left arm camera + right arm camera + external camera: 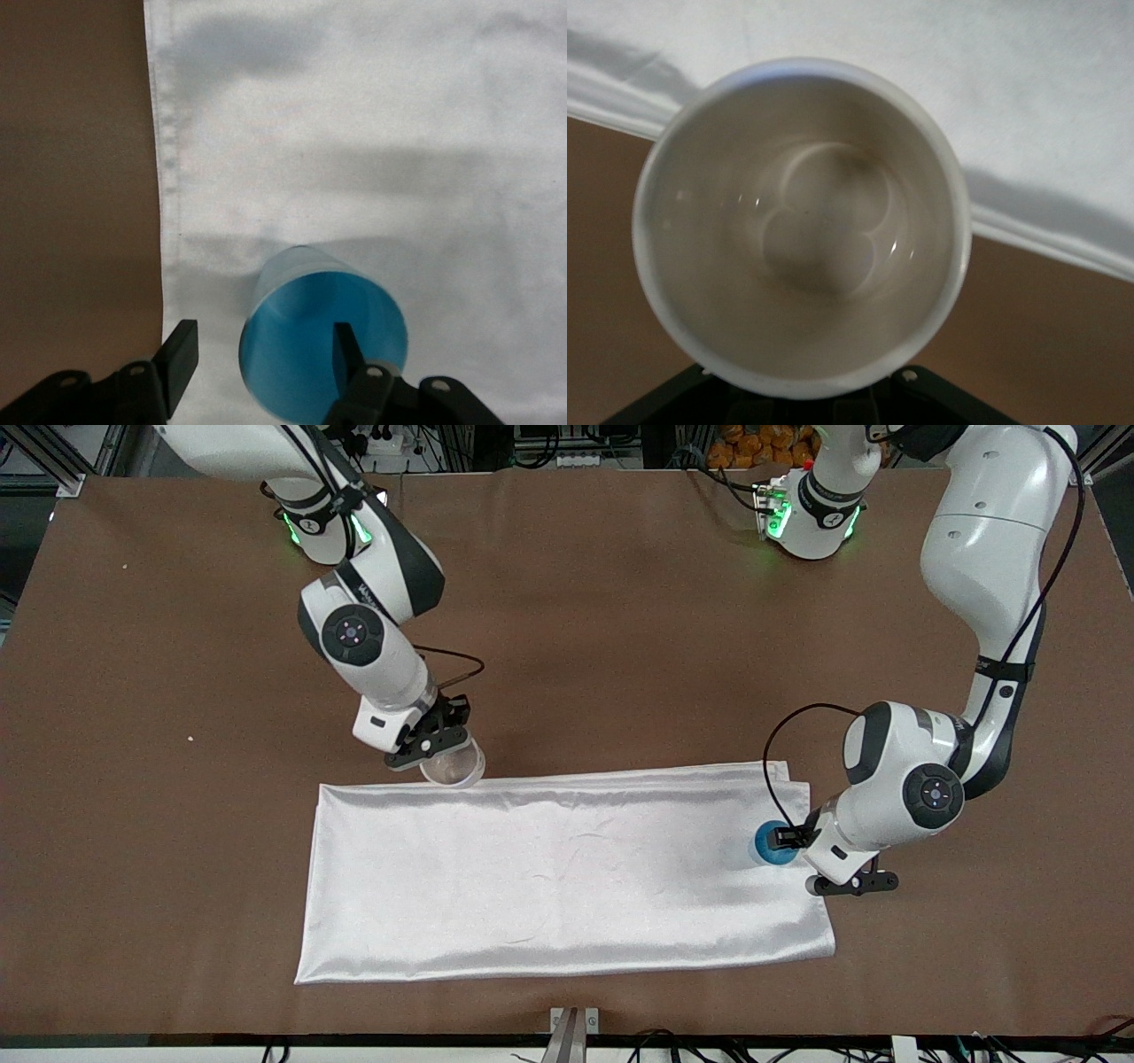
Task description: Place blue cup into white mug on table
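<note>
Blue cup [772, 843]; white mug [454, 766]; brown table [620, 646].

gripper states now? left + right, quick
Left gripper: open, one finger inside the blue cup, one outside its wall, not yet clamped.
Right gripper: at the white mug by the white cloth's edge; grip cannot be told.

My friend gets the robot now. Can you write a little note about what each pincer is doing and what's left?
Left pincer: one finger inside the blue cup, one outside its wall, not yet shut, over the white cloth at the left arm's end.
Right pincer: at the white mug, by the cloth's edge toward the right arm's end.
Done: nothing placed; the mug is empty.
Left: grip the cup, put it in the mug.
</note>
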`<control>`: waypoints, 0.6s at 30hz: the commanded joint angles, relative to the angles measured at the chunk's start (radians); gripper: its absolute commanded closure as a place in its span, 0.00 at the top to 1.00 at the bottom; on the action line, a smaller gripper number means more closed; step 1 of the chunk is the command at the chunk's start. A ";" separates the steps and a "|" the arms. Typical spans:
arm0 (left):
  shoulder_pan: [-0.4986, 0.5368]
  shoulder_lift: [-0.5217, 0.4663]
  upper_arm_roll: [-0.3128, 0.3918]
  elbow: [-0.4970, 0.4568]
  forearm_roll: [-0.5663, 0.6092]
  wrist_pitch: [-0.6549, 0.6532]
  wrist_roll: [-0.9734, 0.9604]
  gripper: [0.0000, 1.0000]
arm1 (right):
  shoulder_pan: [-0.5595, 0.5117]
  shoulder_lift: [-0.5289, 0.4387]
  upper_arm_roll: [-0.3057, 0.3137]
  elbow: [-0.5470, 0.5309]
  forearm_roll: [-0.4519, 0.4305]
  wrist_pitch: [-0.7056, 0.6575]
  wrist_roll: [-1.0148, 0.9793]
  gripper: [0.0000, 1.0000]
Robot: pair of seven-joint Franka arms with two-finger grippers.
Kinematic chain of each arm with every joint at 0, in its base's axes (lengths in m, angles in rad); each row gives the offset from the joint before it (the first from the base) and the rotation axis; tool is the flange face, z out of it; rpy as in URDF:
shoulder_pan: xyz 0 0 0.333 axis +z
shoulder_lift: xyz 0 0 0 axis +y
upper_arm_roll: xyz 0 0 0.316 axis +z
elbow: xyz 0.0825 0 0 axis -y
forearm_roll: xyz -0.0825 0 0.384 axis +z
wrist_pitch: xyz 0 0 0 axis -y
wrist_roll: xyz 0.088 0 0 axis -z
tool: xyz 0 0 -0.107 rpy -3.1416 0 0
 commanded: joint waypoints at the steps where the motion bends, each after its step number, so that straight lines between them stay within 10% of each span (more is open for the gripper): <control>1: -0.001 0.007 -0.001 0.001 0.028 0.013 -0.018 0.68 | -0.010 -0.065 0.074 -0.080 0.016 0.017 0.140 0.00; 11: -0.002 0.016 -0.001 0.001 0.028 0.013 -0.018 0.57 | -0.006 -0.065 0.160 -0.173 0.008 0.152 0.307 0.00; 18: -0.002 0.016 -0.001 -0.001 0.028 0.013 -0.018 0.25 | 0.029 -0.052 0.159 -0.245 0.004 0.267 0.362 0.00</control>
